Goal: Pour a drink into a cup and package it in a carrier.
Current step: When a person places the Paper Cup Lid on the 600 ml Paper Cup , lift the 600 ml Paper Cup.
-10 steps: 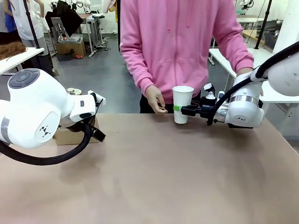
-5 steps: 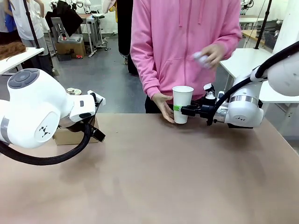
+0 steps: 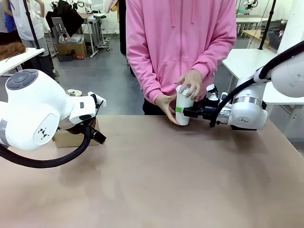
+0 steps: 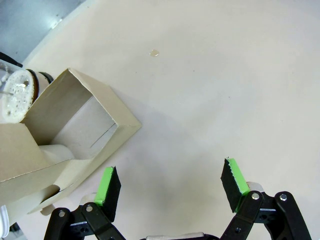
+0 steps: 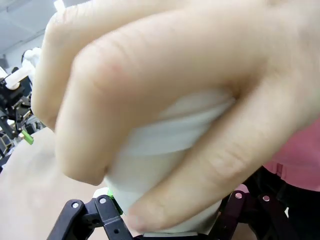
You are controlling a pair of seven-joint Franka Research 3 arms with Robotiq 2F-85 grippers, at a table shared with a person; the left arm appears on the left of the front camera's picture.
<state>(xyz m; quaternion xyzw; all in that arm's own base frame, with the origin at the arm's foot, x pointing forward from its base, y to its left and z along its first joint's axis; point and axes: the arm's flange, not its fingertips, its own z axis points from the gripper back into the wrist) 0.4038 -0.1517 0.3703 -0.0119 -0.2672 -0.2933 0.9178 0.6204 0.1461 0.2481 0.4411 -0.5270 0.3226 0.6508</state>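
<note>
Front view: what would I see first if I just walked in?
The person in pink, far middle, has a hand on top of the white cup, while the right tool grips its side. On the left, the open left tool hangs by the brown carrier.

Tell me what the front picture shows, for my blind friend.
A person in a pink hoodie holds a white cup at the table's far edge, one hand on its top and the other hand at its side, while the right arm's fingers grip it. The left arm sits at left, a brown carrier behind it.
</note>
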